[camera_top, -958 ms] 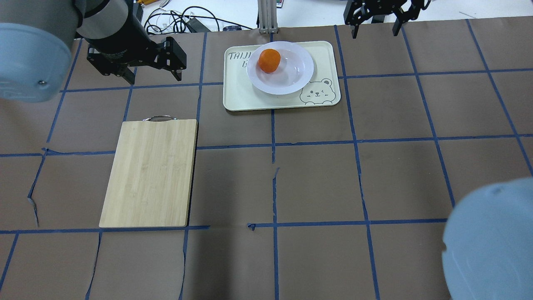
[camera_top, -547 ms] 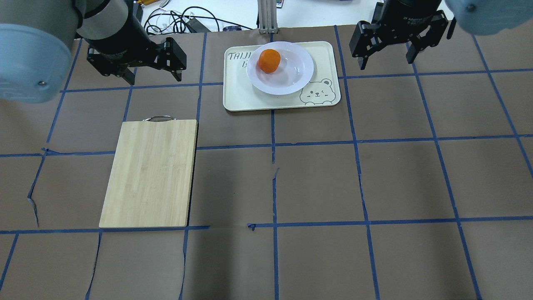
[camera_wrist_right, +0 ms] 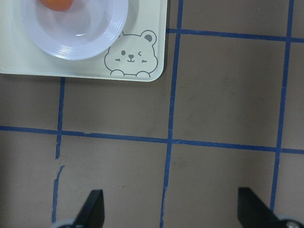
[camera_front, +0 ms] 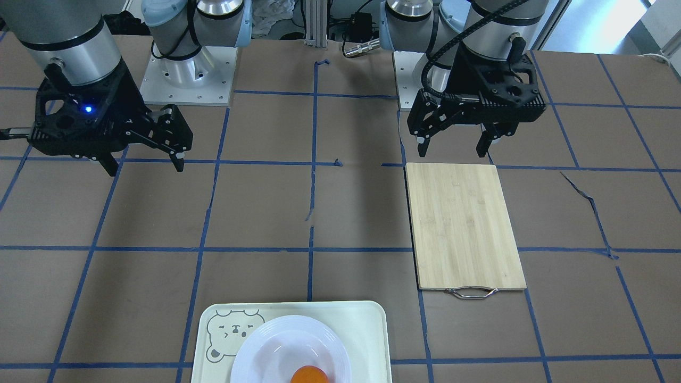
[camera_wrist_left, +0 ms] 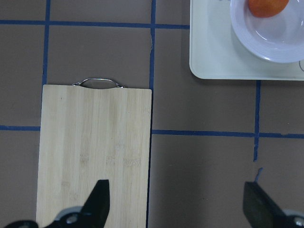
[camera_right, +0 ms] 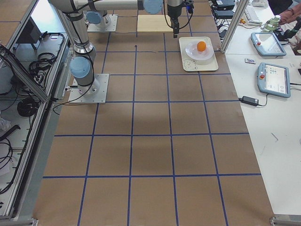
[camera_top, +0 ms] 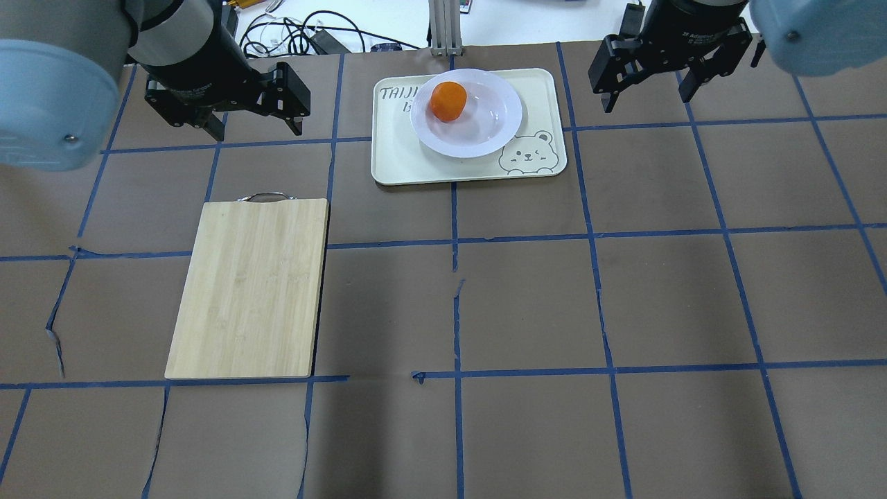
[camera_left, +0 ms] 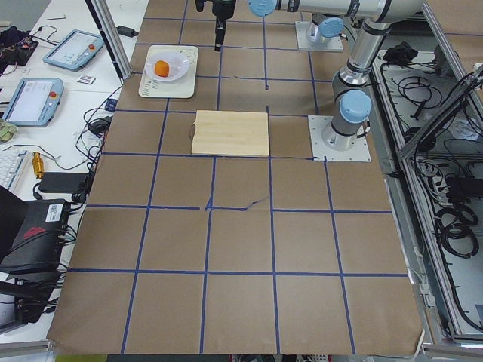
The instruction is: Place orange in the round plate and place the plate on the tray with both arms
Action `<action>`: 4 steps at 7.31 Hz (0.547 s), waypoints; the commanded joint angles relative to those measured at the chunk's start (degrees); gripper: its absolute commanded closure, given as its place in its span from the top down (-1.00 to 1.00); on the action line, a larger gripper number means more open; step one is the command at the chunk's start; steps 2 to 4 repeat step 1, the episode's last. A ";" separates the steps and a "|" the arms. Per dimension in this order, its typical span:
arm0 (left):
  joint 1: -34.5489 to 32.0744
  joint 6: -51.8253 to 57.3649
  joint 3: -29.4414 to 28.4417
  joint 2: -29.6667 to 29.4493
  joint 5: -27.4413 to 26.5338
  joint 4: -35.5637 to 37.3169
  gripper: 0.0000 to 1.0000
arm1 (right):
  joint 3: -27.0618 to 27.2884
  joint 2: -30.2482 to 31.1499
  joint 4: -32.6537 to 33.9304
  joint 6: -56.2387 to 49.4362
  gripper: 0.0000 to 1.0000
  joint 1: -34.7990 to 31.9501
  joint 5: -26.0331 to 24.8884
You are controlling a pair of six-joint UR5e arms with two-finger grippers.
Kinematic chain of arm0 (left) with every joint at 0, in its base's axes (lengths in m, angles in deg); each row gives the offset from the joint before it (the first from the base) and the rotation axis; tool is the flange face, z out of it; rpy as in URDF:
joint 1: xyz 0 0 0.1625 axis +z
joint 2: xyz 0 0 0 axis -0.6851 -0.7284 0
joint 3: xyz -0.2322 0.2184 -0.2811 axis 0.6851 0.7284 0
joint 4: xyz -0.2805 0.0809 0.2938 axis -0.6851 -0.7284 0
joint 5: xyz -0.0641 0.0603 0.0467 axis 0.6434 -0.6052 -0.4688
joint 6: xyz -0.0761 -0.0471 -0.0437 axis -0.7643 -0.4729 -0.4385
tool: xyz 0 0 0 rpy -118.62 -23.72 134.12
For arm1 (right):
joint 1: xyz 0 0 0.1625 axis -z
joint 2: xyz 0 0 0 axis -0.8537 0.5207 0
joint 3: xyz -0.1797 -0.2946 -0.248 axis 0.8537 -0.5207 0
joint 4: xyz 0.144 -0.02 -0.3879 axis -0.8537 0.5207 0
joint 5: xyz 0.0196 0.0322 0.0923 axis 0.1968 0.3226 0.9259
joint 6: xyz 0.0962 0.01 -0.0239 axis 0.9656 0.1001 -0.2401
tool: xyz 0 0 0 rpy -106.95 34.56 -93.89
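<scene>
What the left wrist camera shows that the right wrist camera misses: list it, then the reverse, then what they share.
Only the left wrist view: the bamboo cutting board with its metal handle.
Only the right wrist view: the whole bear-face drawing in the corner of the tray.
Both: the tray, the round plate on it, the orange in the plate, cut off by the top edge, the taped brown table, and the camera's own gripper, open and empty: the left gripper and the right gripper.

Orange [camera_wrist_right: 56, 4] in round plate [camera_wrist_right: 97, 42]; plate on tray [camera_wrist_right: 148, 19].
</scene>
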 commanded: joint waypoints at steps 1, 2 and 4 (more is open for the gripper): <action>0.00 0.00 0.05 0.01 0.00 0.03 1.00 | 0.00 0.44 0.03 -0.06 1.00 0.30 -3.20; 0.00 0.00 0.05 0.01 0.00 0.03 1.00 | 0.00 0.44 0.03 -0.06 1.00 0.30 -3.20; 0.00 0.00 0.05 0.01 0.00 0.03 1.00 | 0.00 0.44 0.03 -0.06 1.00 0.30 -3.20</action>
